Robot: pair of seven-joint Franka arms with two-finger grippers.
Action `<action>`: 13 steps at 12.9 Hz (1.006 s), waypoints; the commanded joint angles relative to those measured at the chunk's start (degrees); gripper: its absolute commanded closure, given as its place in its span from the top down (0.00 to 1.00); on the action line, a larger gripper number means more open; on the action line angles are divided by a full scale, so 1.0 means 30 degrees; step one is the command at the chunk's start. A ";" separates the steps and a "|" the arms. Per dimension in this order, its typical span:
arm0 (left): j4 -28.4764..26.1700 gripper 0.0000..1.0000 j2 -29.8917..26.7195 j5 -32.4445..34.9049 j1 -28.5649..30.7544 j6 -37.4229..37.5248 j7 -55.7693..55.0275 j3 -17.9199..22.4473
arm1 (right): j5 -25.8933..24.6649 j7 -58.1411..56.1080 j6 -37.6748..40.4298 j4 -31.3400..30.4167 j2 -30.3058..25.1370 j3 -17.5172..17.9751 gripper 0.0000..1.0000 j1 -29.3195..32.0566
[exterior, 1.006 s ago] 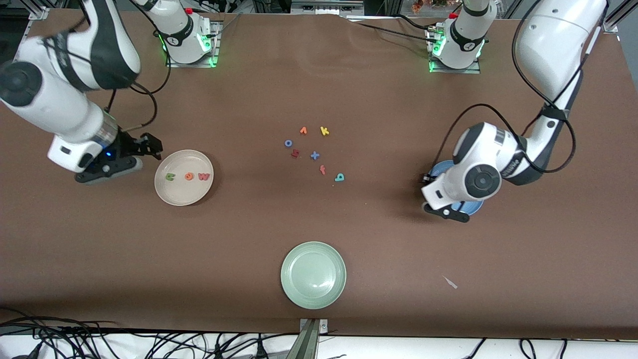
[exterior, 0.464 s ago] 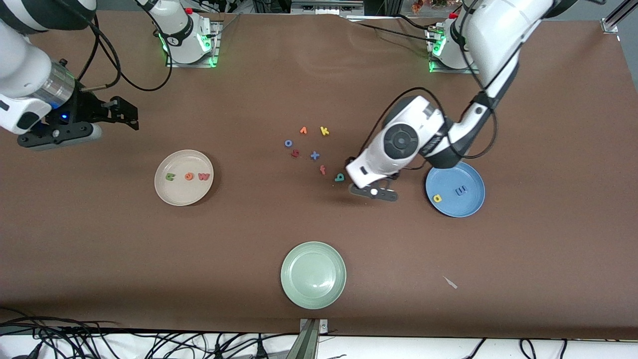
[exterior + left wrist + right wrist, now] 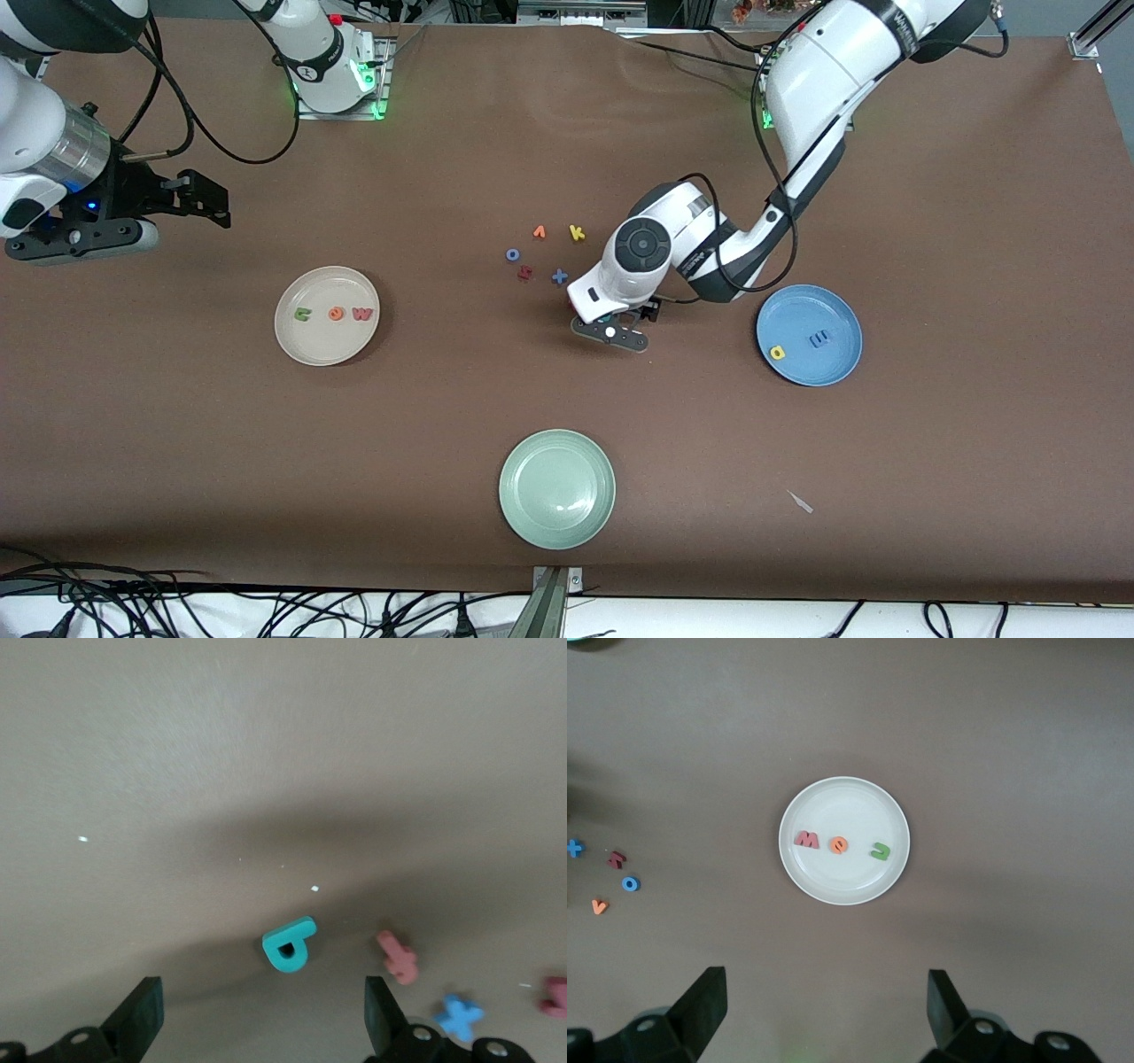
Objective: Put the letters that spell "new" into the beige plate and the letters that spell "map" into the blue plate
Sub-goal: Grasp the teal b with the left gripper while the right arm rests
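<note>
Beige plate (image 3: 327, 348) holds three letters, blue plate (image 3: 837, 311) two; both tools spread, gripping nothing.

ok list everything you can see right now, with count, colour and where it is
beige plate: 1, cream, toward the right arm's end
n, e, w: 3, green, orange, red-pink, in a row in the beige plate
blue plate: 1, blue, toward the left arm's end
a, m: 2, yellow and blue, in the blue plate
p: 1, teal, on the table under the left gripper
green plate: 1, pale green, nearest the front camera
spare letters: 6 seen, orange, yellow, blue, red, on the table mid-table
right gripper: open, over bare table beside the beige plate, waiting
left gripper: open, over the p
</note>
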State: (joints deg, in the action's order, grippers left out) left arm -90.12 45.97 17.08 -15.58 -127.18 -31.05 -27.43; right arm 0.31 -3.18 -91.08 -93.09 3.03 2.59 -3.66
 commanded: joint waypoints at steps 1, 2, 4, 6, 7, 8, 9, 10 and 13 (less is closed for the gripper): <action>0.0566 1.00 0.0759 0.1134 -0.0403 -0.0496 -0.0227 0.0178 | 0.0306 0.0267 0.0682 0.1089 0.0717 -0.0190 1.00 -0.0245; 0.0566 1.00 0.0760 0.1163 -0.0461 -0.0526 -0.0227 0.0178 | 0.0307 0.0267 0.0565 0.1089 0.0776 -0.0190 1.00 -0.0217; 0.0537 0.91 0.0905 0.1193 -0.0608 -0.0613 -0.0227 0.0207 | 0.0248 0.0209 0.0564 0.1466 0.1008 -0.0219 1.00 -0.0158; 0.0624 0.74 0.1139 0.1338 -0.0608 -0.0643 -0.0227 0.0207 | 0.0248 0.0209 0.0564 0.1792 0.1157 -0.0219 1.00 -0.0128; 0.0625 0.74 0.1315 0.1774 -0.0608 -0.0643 -0.0227 0.0207 | 0.0219 0.0238 0.0564 0.1792 0.1157 -0.0219 1.00 -0.0158; 0.0625 0.73 0.1374 0.1866 -0.0608 -0.0672 -0.0227 0.0207 | 0.0190 0.0238 0.0535 0.1792 0.1157 -0.0219 1.00 -0.0187; 0.0625 0.55 0.1346 0.1867 -0.0463 -0.0731 -0.0227 0.0207 | 0.0189 0.0209 0.0535 0.1792 0.1157 -0.0219 1.00 -0.0187; 0.0625 0.37 0.1288 0.1867 -0.0404 -0.0731 -0.0227 0.0207 | 0.0247 0.0238 0.0506 0.1792 0.1157 -0.0219 1.00 -0.0187; 0.0742 0.19 0.1258 0.1867 -0.0316 -0.0731 -0.0198 0.0207 | 0.0277 0.0355 0.0447 0.1792 0.1275 -0.0161 1.00 -0.0333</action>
State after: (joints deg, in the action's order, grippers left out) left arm -89.04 49.04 20.46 -16.44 -129.39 -31.06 -26.73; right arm 0.31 -2.88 -90.82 -89.76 5.77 2.31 -4.01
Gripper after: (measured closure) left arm 0.630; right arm 0.000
